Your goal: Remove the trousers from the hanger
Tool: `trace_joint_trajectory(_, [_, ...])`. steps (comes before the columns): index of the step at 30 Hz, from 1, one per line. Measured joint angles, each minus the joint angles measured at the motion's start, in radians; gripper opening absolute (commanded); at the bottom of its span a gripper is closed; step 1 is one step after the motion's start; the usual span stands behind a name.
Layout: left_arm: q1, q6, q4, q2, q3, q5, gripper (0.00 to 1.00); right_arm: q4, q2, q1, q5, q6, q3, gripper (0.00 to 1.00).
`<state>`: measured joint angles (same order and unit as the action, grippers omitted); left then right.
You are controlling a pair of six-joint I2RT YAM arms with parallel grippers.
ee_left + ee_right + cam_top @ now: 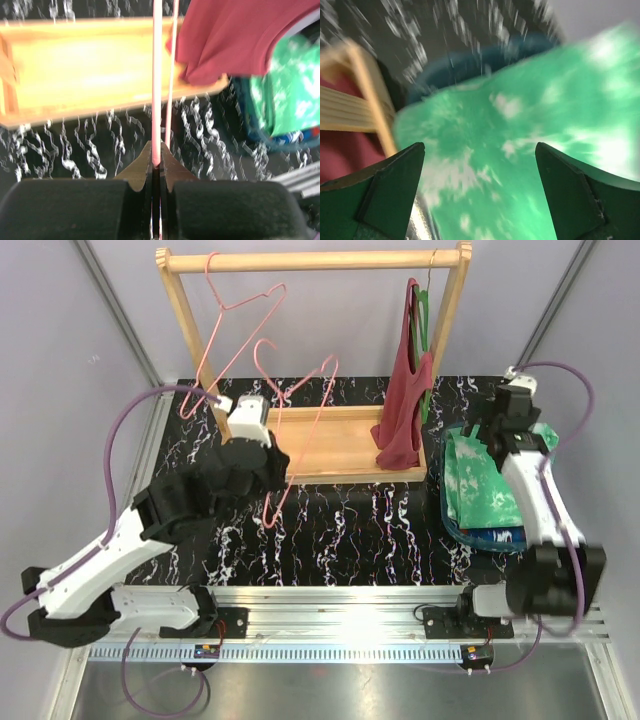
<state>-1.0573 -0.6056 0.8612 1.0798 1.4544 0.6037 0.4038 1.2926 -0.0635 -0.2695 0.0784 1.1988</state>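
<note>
The wooden rack (310, 260) is seen across the upper middle of the overhead view, with the maroon tank top (405, 410) hung at its right end; at the right of the frame the green trousers (480, 485) are lying in a dark blue basket (497, 537) on the table (350, 520), off any hanger; the pink hanger (157, 100) is pinched in the closed left gripper (156, 162); the right gripper (480, 150) is spread wide above the green cloth, nothing held. Removal is judged complete; next, the bare hanger is to be set down or rehung, steadily.
</note>
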Motion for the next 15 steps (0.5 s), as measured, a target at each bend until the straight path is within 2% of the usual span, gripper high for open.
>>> trace_joint_trajectory(4, [-0.031,0.052,0.056,0.123,0.216,0.109,0.00,-0.008,0.279,-0.015,0.021,0.097,-0.040,0.99])
trace_joint_trajectory(6, [-0.032,0.082,0.082,0.181,0.303,0.170,0.00,-0.049,0.348,-0.018,0.023,0.132,-0.084,0.99])
trace_joint_trajectory(10, [-0.027,0.137,0.110,0.272,0.398,0.253,0.00,-0.107,0.361,-0.025,0.034,0.170,-0.120,0.99])
trace_joint_trajectory(15, [0.007,0.211,0.115,0.339,0.417,0.272,0.00,-0.063,0.341,-0.030,0.048,0.190,-0.095,0.99])
